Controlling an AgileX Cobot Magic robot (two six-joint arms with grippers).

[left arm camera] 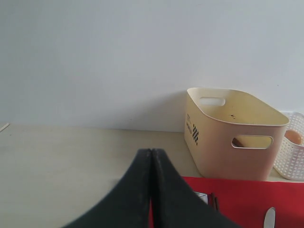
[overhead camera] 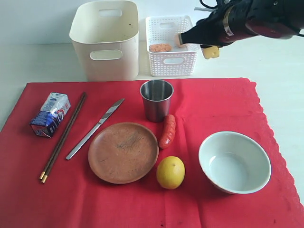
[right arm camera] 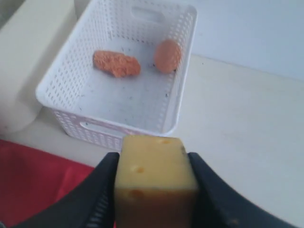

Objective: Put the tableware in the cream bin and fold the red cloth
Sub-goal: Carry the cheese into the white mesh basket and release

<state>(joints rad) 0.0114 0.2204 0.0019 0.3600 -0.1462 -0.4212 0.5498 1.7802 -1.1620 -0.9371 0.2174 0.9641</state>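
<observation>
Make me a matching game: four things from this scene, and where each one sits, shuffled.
Things:
1. cheese block
2. egg
3. lemon
4. steel cup

Places:
A. inside the white lattice basket
B. upright on the red cloth, beside the sausage
C. clamped in the right gripper
D. lying between the brown plate and the pale bowl

Pairs: 1-C, 2-A, 3-D, 4-B.

Bright red cloth (overhead camera: 213,104), scalloped edge; cream bin (overhead camera: 109,71); white lattice basket (overhead camera: 160,67); yellow holed cheese (right arm camera: 156,183); brown plate (overhead camera: 123,152).
</observation>
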